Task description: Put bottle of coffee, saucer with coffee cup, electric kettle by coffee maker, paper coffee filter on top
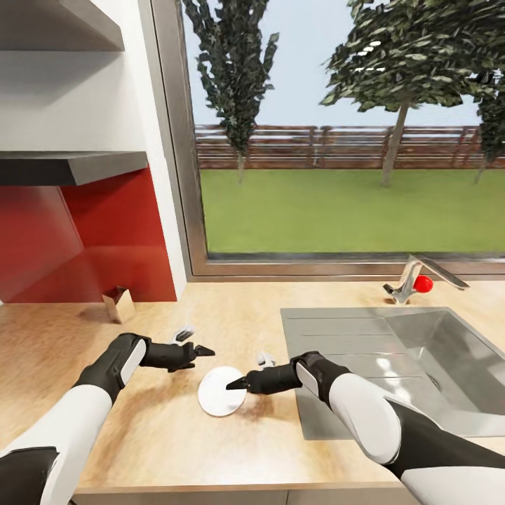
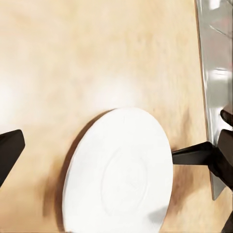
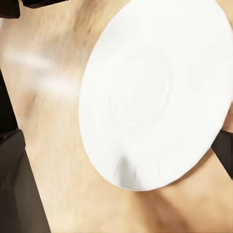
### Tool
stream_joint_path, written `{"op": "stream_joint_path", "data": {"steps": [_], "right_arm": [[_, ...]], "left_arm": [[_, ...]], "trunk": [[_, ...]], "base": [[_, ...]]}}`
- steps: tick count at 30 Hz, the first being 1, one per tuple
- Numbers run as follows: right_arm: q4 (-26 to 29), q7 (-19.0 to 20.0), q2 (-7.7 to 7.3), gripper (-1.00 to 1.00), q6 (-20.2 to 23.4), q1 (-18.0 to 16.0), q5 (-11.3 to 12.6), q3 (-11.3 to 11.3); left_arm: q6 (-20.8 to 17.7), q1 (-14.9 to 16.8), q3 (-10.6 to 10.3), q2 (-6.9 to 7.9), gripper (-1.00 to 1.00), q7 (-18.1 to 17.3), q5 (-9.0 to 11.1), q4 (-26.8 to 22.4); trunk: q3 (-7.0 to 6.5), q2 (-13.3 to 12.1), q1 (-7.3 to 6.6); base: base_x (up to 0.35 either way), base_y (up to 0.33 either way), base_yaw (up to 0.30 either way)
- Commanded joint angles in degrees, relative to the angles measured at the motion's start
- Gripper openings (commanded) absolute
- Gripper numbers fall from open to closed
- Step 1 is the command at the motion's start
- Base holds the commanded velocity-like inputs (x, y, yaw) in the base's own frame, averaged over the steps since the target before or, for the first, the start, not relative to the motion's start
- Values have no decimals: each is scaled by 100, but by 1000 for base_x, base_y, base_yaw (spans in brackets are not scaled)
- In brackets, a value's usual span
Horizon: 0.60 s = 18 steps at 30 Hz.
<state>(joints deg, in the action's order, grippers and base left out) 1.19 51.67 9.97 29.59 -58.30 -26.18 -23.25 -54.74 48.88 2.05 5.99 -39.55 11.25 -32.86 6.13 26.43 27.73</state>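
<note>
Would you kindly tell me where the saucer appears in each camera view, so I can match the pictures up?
Head view: the saucer lies on the countertop, low and left of centre, under the right gripper.
Left wrist view: it fills the lower middle.
Right wrist view: it takes up the upper right.
Shared landmark: the right gripper's dark fingertip at the saucer's rim, seen in the head and left wrist views.
</note>
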Motion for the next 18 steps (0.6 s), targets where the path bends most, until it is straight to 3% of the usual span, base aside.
{"op": "stream_joint_path", "data": {"steps": [1,13,18], "right_arm": [[4,7,3,100,64,2,-115,117],[4,10,3,100,59,12,-115,118],[4,10,3,100,58,40,-115,118]], "left_arm": [[-27,3,15,-1,100,-18,37,-1],[-44,-15,15,-10,100,-18,380,8],[-75,-58,15,-4,100,-11,424,8]], "trunk": [[13,10,3],[13,10,3],[13,10,3]], "base": [[0,0,0],[0,0,0],[0,0,0]]}}
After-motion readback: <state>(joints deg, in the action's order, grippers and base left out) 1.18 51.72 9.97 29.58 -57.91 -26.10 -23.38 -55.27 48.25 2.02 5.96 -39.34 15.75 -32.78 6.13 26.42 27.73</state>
